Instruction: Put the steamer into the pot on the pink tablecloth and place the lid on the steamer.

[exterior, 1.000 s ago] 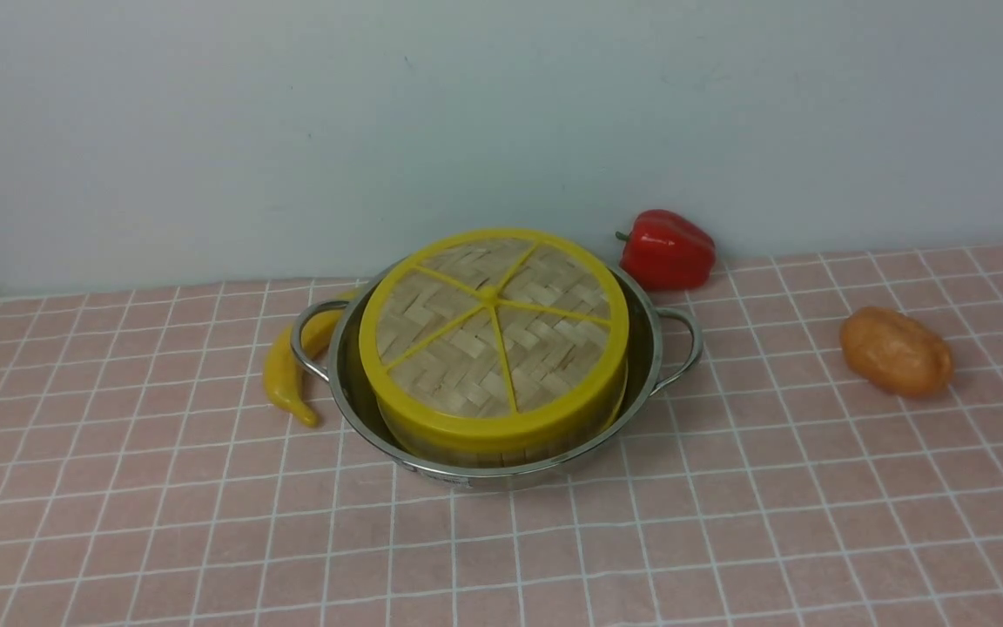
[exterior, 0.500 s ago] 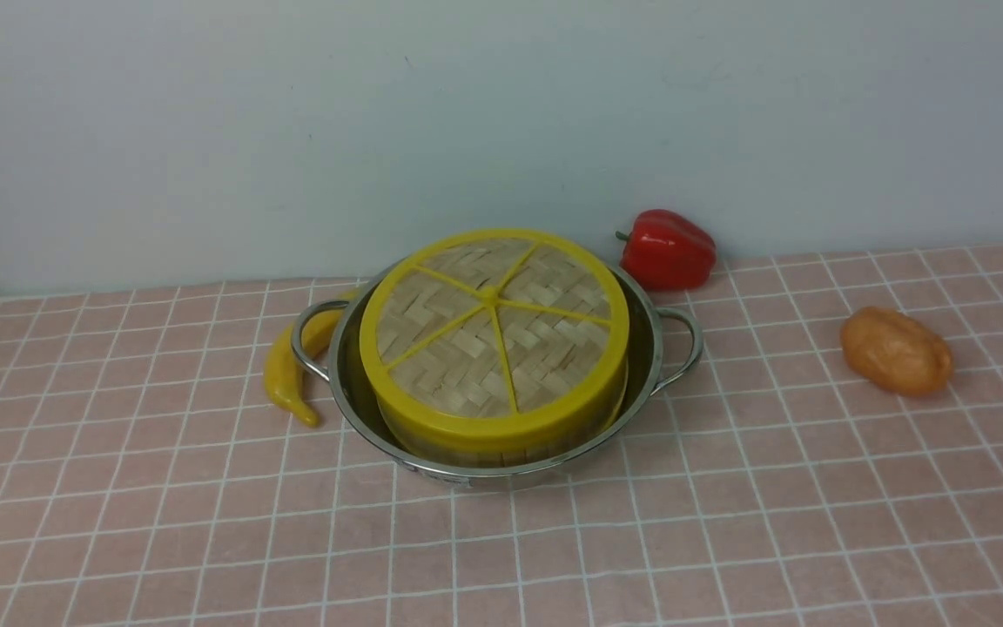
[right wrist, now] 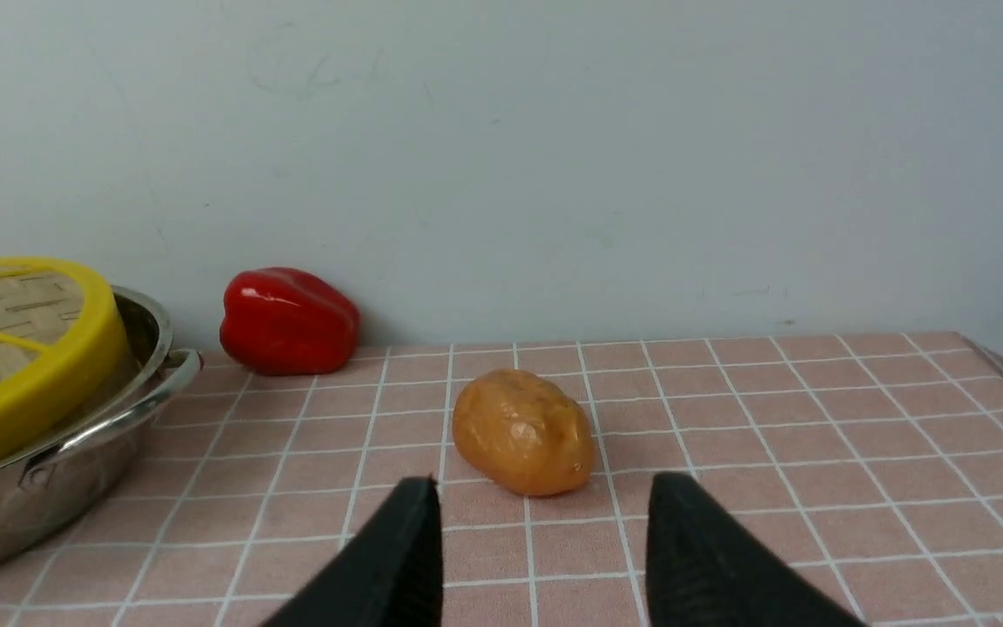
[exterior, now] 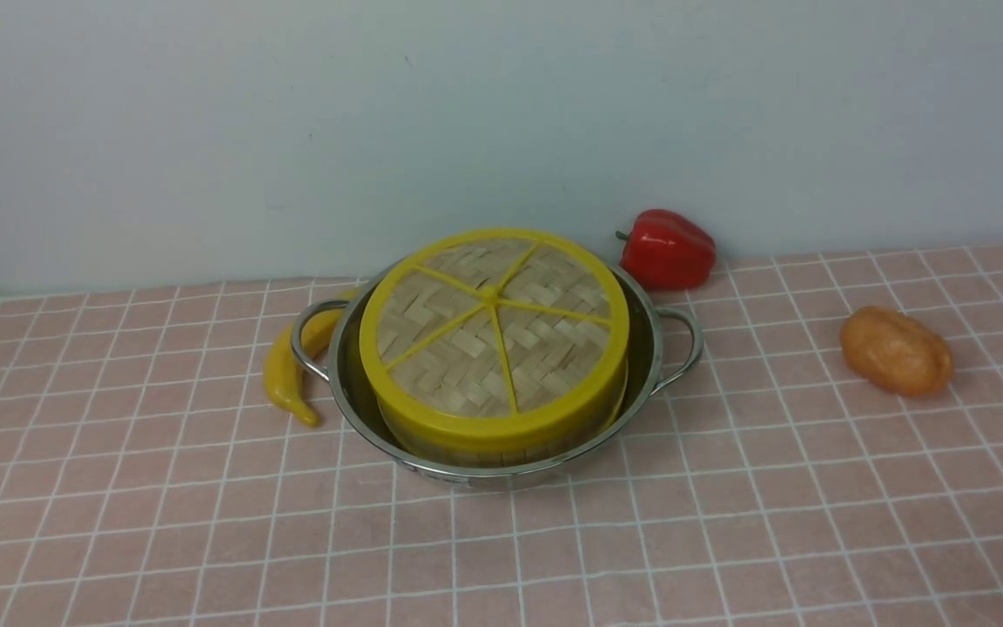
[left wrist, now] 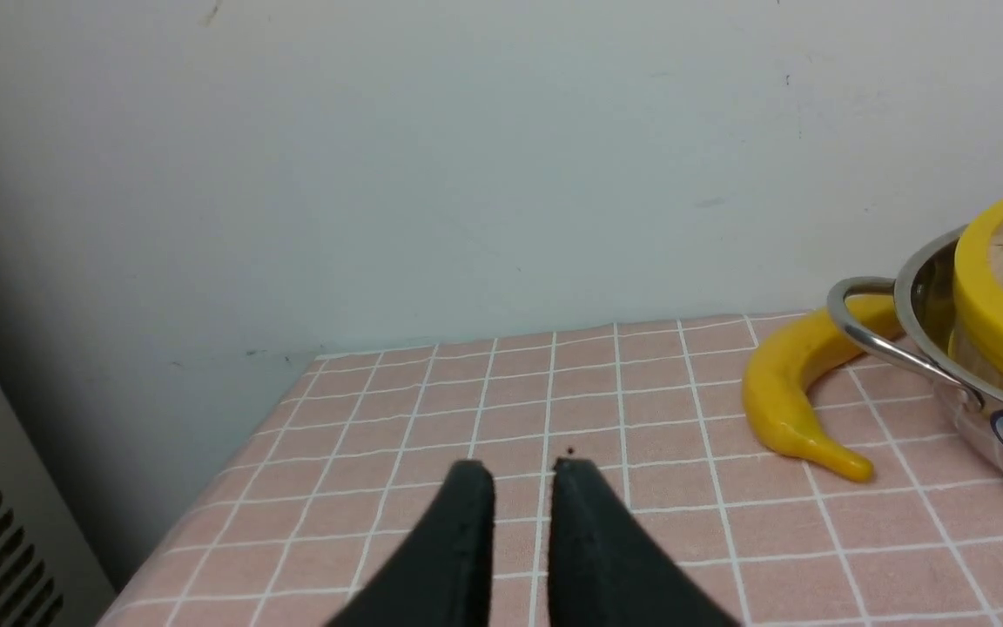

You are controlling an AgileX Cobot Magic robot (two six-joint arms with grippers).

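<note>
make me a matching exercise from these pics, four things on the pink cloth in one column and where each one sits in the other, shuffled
Things:
1. lid
2. banana
3. red bell pepper
4. potato

Places:
a. by the wall, behind the pot's right handle
b. on top of the steamer in the pot
c. alone on the pink tablecloth, far right
d. against the pot's left handle

Pairs: 1-b, 2-d, 3-a, 4-c

A staged kitchen tabletop: pink tablecloth [exterior: 728,522], steel pot [exterior: 641,348], toy-like pepper [exterior: 667,248], bare wall [exterior: 501,113].
</note>
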